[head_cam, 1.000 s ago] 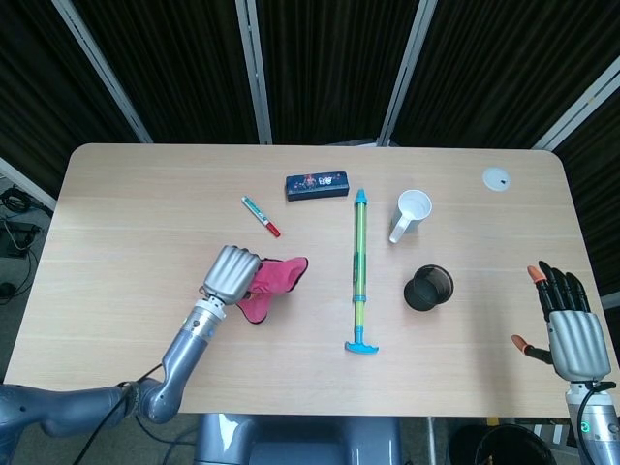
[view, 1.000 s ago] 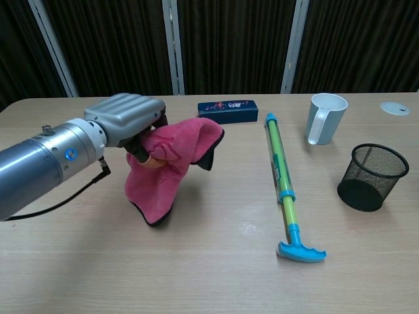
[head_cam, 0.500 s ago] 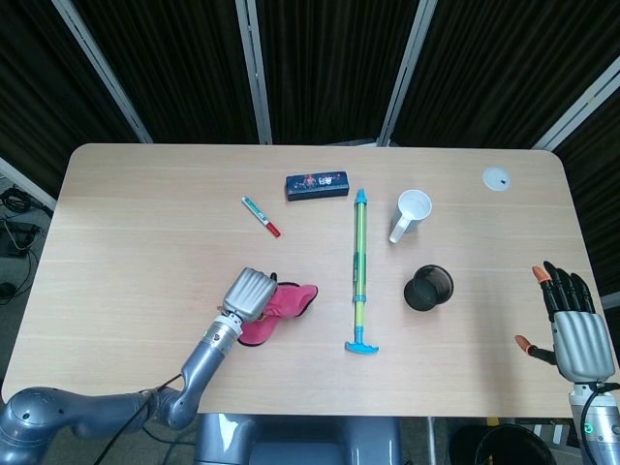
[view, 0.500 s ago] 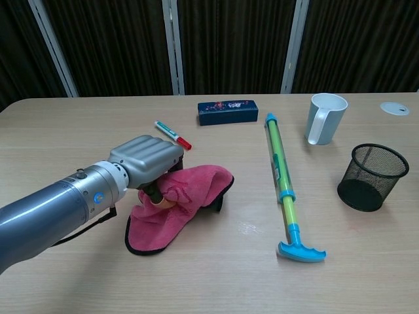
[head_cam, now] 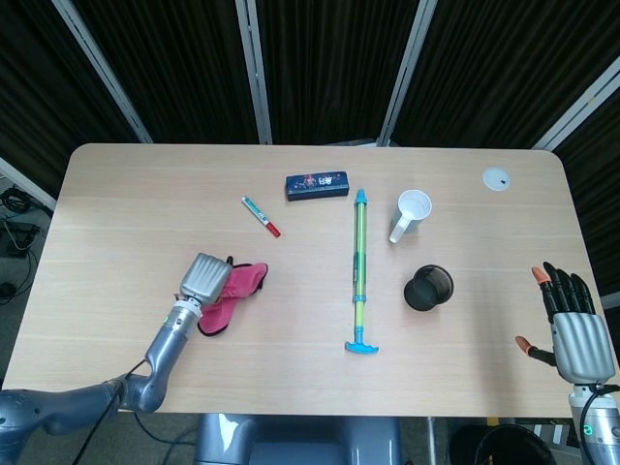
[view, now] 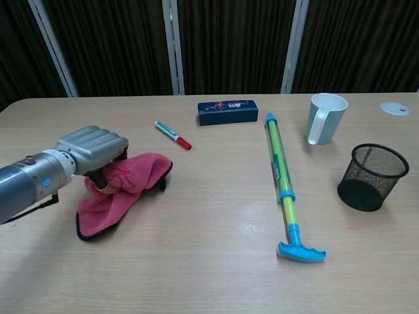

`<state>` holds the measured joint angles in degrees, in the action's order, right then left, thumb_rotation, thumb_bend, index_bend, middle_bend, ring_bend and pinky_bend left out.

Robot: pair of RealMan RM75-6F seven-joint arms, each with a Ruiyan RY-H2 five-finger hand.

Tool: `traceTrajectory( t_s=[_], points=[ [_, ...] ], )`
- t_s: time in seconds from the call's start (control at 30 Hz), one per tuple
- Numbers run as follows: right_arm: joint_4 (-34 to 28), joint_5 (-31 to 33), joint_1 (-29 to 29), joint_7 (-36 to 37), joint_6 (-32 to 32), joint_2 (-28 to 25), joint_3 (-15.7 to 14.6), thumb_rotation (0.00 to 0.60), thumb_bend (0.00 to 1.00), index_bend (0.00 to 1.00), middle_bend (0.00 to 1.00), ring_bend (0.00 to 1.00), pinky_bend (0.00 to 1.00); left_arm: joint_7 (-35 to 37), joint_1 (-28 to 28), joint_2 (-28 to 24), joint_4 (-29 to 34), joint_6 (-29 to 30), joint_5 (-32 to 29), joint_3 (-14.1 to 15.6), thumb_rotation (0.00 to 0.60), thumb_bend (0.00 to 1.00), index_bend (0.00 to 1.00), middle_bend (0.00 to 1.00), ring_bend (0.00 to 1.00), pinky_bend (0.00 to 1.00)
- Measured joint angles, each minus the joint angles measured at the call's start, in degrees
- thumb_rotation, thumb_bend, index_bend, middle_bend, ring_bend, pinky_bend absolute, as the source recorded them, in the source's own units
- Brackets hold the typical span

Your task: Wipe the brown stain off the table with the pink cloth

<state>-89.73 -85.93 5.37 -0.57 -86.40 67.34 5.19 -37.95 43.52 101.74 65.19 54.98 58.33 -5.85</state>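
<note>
The crumpled pink cloth with a dark hem (view: 124,190) lies on the left part of the pale wooden table (view: 196,268), toward the near edge, one corner trailing down flat on the wood. The left hand (view: 91,149), a grey metal fist, sits right on top of it, fingers curled down into the bunched fabric and gripping it. From the head view the same left hand (head_cam: 201,280) covers the cloth's (head_cam: 232,291) left side, the rest spilling out to the right. The brown stain itself I cannot make out; only a faint pale smear (view: 247,227) shows on the wood near the middle.

Just beyond the cloth, a red and white marker pen (view: 173,135) lies at a slant. Further back, a dark blue rectangular box (view: 227,111). To the right, a long green and yellow pump with a blue T-handle (view: 283,183) runs front to back. Beyond that, a white mug (view: 325,118) stands upright, and nearer, a black mesh pen cup (view: 368,176). A small white disc (view: 395,108) sits at the far right corner.

The right hand (head_cam: 570,325) is over the table's right part, near the edge, fingers spread apart, holding nothing.
</note>
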Motion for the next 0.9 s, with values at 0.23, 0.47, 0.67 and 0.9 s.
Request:
traceTrajectory(
  t_s=[0.23, 0.47, 0.67, 0.9],
  points=[
    [-0.1, -0.2, 0.2, -0.4, 0.1, 0.1, 0.0, 0.600, 0.00, 0.00, 0.00, 0.00, 0.00, 1.9, -1.1, -4.1, -0.9, 0.1, -0.4, -1.0, 0.600, 0.41, 0.88, 0.64, 0.57, 0.61],
    [-0.1, -0.3, 0.3, -0.6, 0.3, 0.3, 0.0, 0.600, 0.00, 0.00, 0.00, 0.00, 0.00, 1.9, -0.9, -4.1, 1.8, 0.3, 0.0, -1.7, 0.600, 0.41, 0.88, 0.64, 0.57, 0.61],
    [0.0, -0.3, 0.3, -0.4, 0.1, 0.2, 0.1, 0.600, 0.00, 0.00, 0.00, 0.00, 0.00, 0.1, 0.2, 0.2, 4.9, 0.2, 0.6, -1.2, 0.600, 0.41, 0.88, 0.64, 0.57, 0.60],
    [0.1, 0.0, 0.0, 0.0, -0.1, 0.0, 0.1, 0.600, 0.00, 0.00, 0.00, 0.00, 0.00, -3.0, 2.0, 6.7, 8.7, 0.3, 2.5, -0.1, 0.600, 0.41, 0.88, 0.64, 0.57, 0.61]
  ],
)
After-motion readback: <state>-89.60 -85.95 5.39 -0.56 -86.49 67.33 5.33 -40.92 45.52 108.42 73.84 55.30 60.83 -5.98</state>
